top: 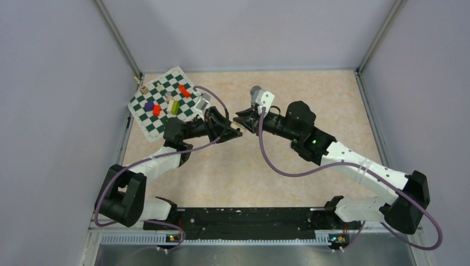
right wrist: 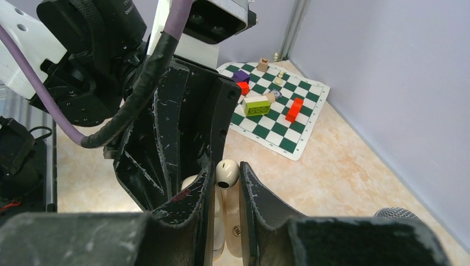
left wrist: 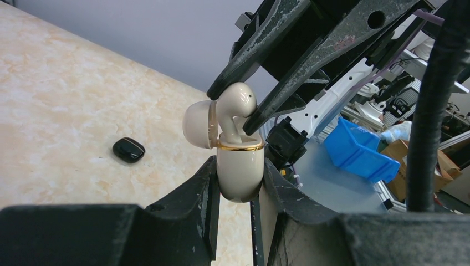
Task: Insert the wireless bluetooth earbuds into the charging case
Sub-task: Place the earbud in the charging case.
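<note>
Pinching earbud, right hand; left hand clamps case; overhead hides both.

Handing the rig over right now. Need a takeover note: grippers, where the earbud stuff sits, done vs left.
Left gripper: shut on the cream charging case, lid open.
Right gripper: shut on a whitish earbud, stem down in the case mouth, head above the gold rim.
On the table: one small black rounded piece, bud or case unclear. No other buds in view.
Done: this bud is partly in.
Left: seat it, release, then find the others.
</note>
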Robot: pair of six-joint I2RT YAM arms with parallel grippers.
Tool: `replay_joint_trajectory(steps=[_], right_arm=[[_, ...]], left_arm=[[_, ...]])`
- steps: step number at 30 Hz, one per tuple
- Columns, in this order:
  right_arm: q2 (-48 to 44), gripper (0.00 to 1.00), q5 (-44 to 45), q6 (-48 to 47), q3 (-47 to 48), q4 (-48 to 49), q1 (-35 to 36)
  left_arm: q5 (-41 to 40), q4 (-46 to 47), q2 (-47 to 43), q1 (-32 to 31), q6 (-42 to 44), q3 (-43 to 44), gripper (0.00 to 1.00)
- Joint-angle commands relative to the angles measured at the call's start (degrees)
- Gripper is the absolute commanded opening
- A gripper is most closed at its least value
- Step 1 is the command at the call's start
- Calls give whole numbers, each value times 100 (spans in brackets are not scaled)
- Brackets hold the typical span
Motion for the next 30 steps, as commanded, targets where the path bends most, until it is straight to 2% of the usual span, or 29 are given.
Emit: replay_joint_trajectory(steps=[1, 16, 30], right_arm=[[-109, 0, 50, -55, 86, -103, 66], [-85, 0, 165, -130, 138, -285, 63], [-21, 0, -139, 46, 273, -443, 62]], left_arm=[[-156, 556, -204, 54, -109, 4, 0], [-147, 648, -288, 175, -122, -20, 0], [-84, 606, -265, 168, -22, -5, 0]])
